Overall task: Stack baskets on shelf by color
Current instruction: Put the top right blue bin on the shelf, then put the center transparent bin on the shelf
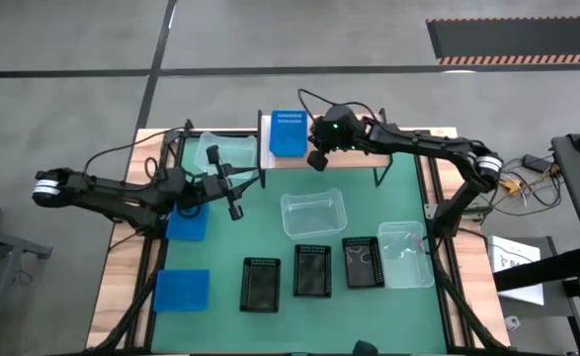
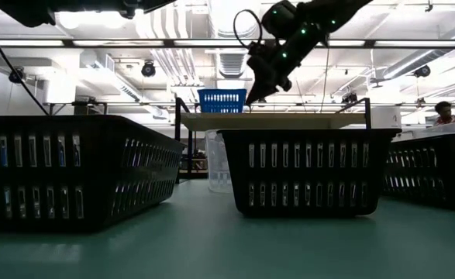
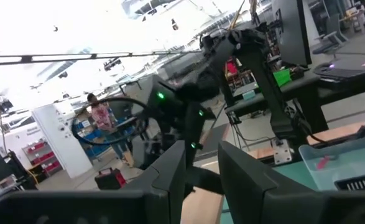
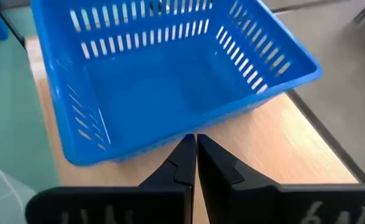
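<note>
Your right gripper [image 1: 318, 159] has its two dark fingers pressed together, holding nothing, and it hovers over the shelf [image 1: 354, 160] just beside a blue basket [image 1: 288, 133] that stands on the light wooden plank. Your left gripper [image 1: 233, 205] sits over the table's left side near a clear basket [image 1: 224, 153] by the shelf's left end; its fingers stand partly apart with nothing visible between them. You are working on a green-topped table [image 1: 270, 222] with pale wooden edges, set on a grey concrete floor. Looking level across the table, you see a bright workshop with ceiling lights and ducts, and a person [image 2: 444, 113] at the far right. On the green surface lie two more blue baskets [image 1: 186, 223] [image 1: 182, 290] at the left, three black perforated baskets [image 1: 261, 284] [image 1: 312, 270] [image 1: 363, 262] in a row near the front, and two clear translucent baskets [image 1: 313, 215] [image 1: 406, 253] toward the centre and right. Up close, the blue basket [image 4: 170, 74] on the shelf is solid plastic with rows of narrow slots along its walls, upright and empty, its nearest wall just ahead of your closed right fingertips.
</note>
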`<control>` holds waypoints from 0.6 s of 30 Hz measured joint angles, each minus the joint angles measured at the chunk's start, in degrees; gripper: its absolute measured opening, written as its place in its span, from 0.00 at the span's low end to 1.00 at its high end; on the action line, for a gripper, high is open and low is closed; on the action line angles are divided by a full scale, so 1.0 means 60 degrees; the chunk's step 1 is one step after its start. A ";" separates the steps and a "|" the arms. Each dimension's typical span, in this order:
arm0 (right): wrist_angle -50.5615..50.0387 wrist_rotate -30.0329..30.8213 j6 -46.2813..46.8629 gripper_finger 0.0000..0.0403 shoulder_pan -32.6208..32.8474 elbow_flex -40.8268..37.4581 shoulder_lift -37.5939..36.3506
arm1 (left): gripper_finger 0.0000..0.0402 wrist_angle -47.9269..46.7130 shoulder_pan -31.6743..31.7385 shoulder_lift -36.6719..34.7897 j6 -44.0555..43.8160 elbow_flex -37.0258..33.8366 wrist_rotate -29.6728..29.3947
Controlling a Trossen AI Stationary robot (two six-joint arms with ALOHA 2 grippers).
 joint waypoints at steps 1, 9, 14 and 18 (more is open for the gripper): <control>-0.0235 0.0003 0.0048 0.02 0.0006 0.0166 0.0049 | 0.20 0.0002 0.0000 0.0000 0.0000 0.0000 0.0000; -0.2336 0.0031 0.0446 0.02 0.0228 0.0578 -0.0595 | 0.20 -0.0217 -0.0004 0.0011 -0.0200 -0.0012 0.0000; -0.4206 -0.0074 -0.0157 0.02 0.1055 0.0582 -0.1595 | 0.20 -0.0350 -0.0004 0.0007 -0.0979 -0.0211 0.0000; -0.5490 -0.0624 -0.0700 0.02 0.2186 0.0577 -0.2307 | 0.20 -0.0319 -0.0007 0.0004 -0.1519 -0.0395 0.0000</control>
